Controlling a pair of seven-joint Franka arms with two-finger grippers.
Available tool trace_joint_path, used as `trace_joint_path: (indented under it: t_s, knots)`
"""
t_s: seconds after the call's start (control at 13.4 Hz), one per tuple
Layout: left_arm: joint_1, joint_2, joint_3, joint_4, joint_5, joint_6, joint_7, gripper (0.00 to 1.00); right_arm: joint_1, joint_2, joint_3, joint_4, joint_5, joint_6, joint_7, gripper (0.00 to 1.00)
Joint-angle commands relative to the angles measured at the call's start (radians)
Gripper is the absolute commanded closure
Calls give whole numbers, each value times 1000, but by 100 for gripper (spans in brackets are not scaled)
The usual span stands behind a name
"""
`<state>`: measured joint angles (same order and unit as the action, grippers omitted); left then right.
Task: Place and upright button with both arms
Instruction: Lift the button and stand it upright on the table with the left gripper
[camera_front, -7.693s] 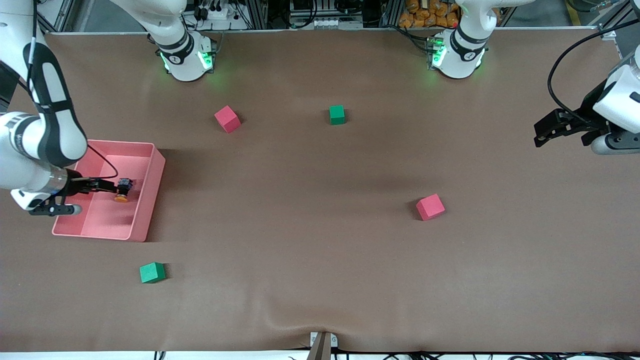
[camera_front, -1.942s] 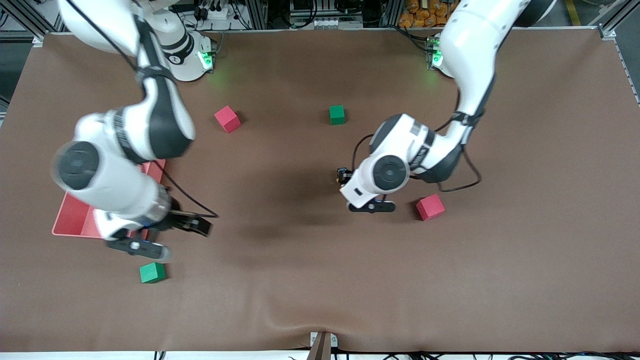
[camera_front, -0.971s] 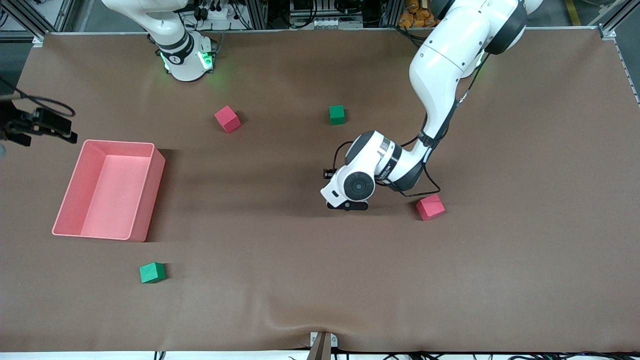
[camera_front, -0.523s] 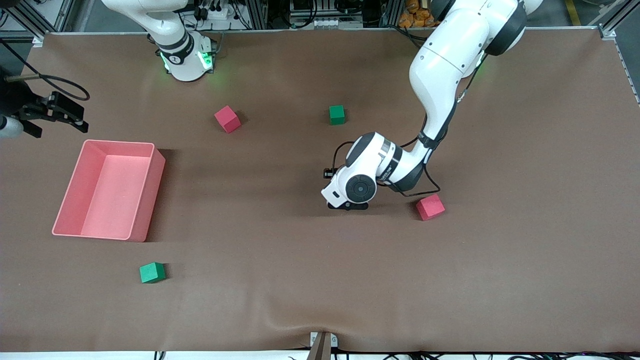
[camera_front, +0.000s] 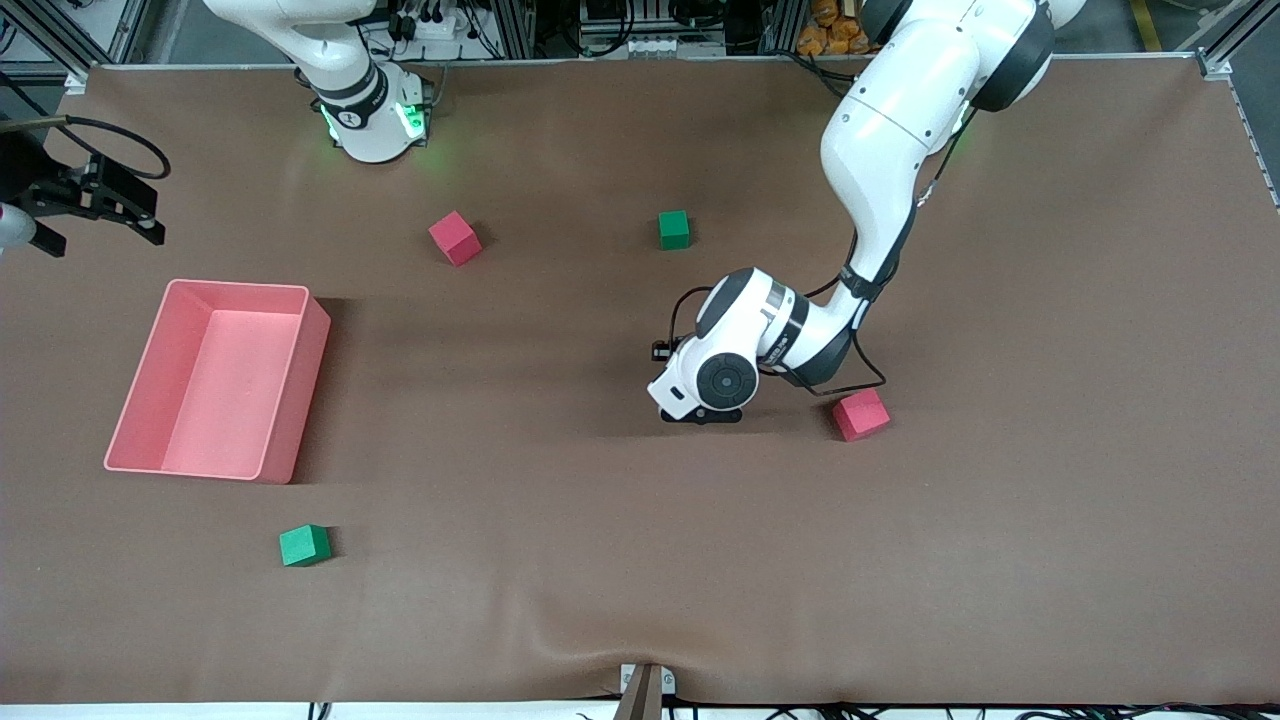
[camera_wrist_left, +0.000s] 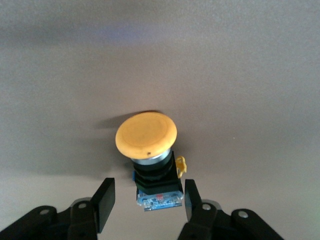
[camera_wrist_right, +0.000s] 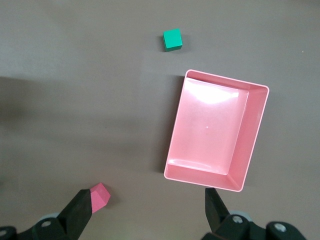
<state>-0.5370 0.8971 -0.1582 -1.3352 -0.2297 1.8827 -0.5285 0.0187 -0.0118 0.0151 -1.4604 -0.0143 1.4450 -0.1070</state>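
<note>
Two grippers are showing. The left gripper (camera_wrist_left: 145, 200) is sitting low over the middle of the tabletop (camera_front: 620, 560), its fingers (camera_wrist_left: 104, 200) spread apart on either side of the button (camera_wrist_left: 150, 150) without touching it. The button is lying on its side on the tabletop, with bare surface all around it. The left arm (camera_front: 880, 150) is reaching down from its base, wrist bent low, just beside a red cube (camera_front: 861, 414). The right gripper (camera_front: 110, 200) is waiting released in the air near the tabletop's edge at the right arm's end, over bare tabletop beside the pink bin (camera_front: 300, 400). A green cube (camera_front: 304, 545) is lying nearer the front camera than the bin.
</note>
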Motion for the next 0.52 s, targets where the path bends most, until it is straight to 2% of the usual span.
trace_joint_path:
  t_s: [0.0,0.15,0.22,0.45]
  knots:
    - [-3,25,6,30,-23,-1,9,54,-42,-36,13,-31,-15,-9,-23,0]
    - [-3,23,6,30,-23,-1,-2,87,-42,-36,13,-32,-15,-11,-23,0]
    - [-3,22,6,30,-23,-1,-16,100,-39,-36,13,-32,-15,-11,-25,0]
    - [-3,-16,8,30,-20,-1,-66,100,-36,-36,16,-32,-13,-9,-23,0]
